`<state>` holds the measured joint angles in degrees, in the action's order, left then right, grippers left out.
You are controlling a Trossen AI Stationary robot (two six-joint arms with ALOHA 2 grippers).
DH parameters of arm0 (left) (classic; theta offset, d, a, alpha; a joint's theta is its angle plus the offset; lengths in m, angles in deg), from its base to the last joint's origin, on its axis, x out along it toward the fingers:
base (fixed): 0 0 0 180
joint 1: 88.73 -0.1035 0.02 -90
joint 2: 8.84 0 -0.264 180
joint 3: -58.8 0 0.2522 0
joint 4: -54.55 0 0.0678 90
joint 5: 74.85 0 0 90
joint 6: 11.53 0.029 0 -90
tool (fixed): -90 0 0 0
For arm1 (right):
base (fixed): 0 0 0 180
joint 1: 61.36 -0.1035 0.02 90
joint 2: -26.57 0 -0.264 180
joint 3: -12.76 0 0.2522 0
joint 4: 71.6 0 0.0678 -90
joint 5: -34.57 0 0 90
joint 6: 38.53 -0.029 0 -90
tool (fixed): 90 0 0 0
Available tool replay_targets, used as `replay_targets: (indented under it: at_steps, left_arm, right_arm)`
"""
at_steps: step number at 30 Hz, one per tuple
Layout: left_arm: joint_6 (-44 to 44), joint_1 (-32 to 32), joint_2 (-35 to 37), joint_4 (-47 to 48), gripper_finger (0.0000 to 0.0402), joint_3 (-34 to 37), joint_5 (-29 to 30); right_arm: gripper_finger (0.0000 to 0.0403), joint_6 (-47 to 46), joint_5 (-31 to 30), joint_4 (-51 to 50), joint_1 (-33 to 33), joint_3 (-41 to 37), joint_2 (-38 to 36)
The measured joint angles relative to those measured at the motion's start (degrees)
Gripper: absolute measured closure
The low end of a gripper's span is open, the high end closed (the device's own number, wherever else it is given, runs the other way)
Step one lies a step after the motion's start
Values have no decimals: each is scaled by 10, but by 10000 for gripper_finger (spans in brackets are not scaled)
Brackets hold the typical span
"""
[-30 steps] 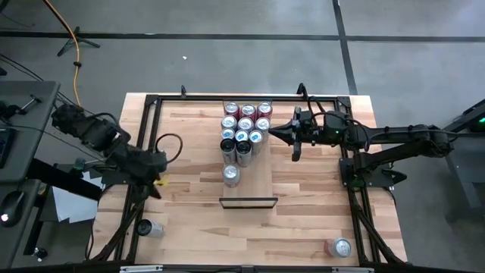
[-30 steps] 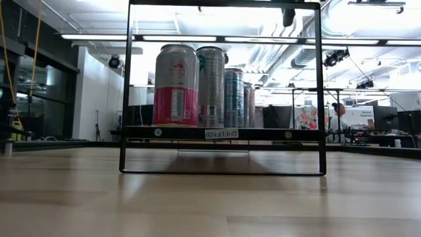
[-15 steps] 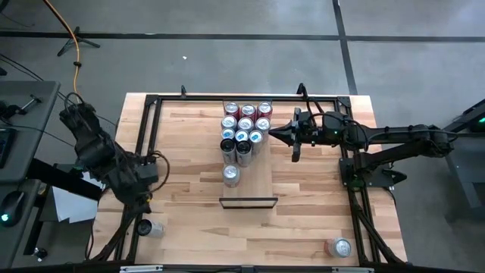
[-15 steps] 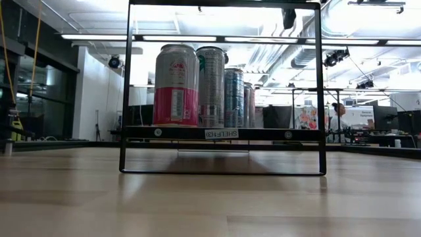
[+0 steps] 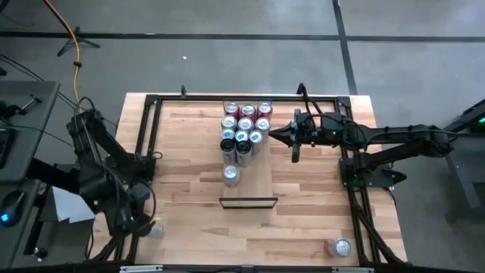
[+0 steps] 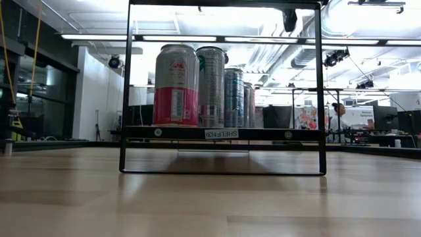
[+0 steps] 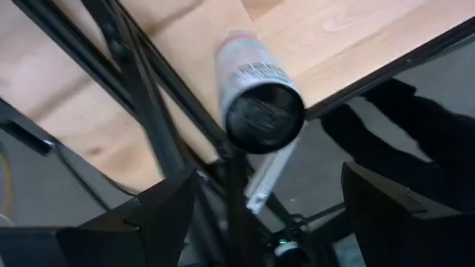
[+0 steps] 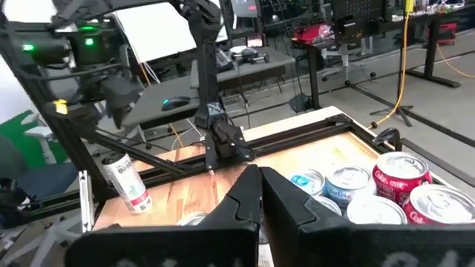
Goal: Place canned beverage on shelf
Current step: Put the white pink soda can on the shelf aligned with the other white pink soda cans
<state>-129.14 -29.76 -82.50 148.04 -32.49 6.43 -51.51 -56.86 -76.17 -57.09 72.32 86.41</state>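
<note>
A silver can (image 5: 156, 227) stands upright on the table's near left corner; it also shows in the left wrist view (image 7: 256, 96). My left gripper (image 5: 139, 221) hovers over it, open, pointing down, its fingers (image 7: 148, 219) standing apart on either side without touching it. The light-wood shelf (image 5: 261, 180), with its dark strip (image 5: 248, 202) at the near end, carries several upright cans (image 5: 244, 125); the low view shows them in a row (image 6: 176, 85). My right gripper (image 5: 277, 134) is shut and empty, just right of the shelf's cans (image 8: 401, 185).
Another can (image 5: 341, 247) stands at the near right corner. A black metal frame (image 5: 151, 129) runs round the tabletop, and its bars (image 7: 141, 96) pass close beside the left can. Bare wood lies between the shelf and both side rails.
My left arm has swung from the table's left middle toward the near left corner and tipped downward, coming over the silver can there. The right arm and the cans have kept still.
</note>
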Motion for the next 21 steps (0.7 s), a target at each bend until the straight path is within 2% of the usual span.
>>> replay_targets:
  at_steps: [5,16,21]
  left_arm:
    - [-27,5,-35,-9,124,0,-12]
    - [-18,5,-101,4,124,0,-14]
    - [-12,4,-121,-4,124,0,3]
  right_arm:
    - [402,0,-29,-8,2,0,0]
    - [402,-1,-30,-13,22,0,0]
    - [402,-1,-31,-13,22,0,0]
